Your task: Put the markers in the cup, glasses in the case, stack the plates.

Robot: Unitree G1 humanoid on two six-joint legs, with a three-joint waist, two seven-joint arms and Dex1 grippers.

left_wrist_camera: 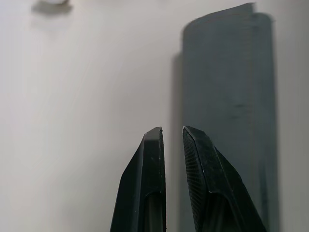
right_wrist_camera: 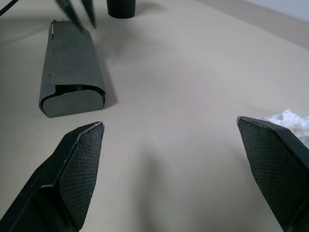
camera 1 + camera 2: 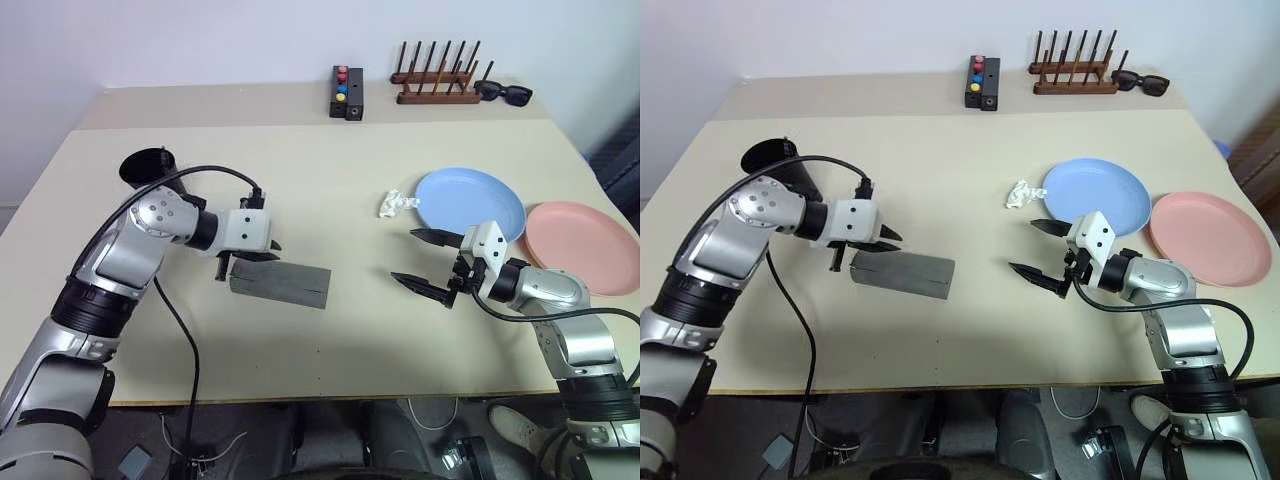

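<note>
Case (image 3: 280, 283) lies closed on the tabletop (image 3: 330, 190), left pincer (image 3: 272, 246) nearly together and empty just above it. Plates (image 3: 470, 205) lie unstacked; the wide-apart right pincer (image 3: 424, 258) risks nudging the blue one when reaching.

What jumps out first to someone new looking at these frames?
The flat grey rectangular glasses case lies mid-table, with the left gripper, fingers nearly together, right at its end. At the table's right side sit a round light blue plastic plate and a round pink plastic plate, unstacked. The right gripper hangs wide open before them.
</note>
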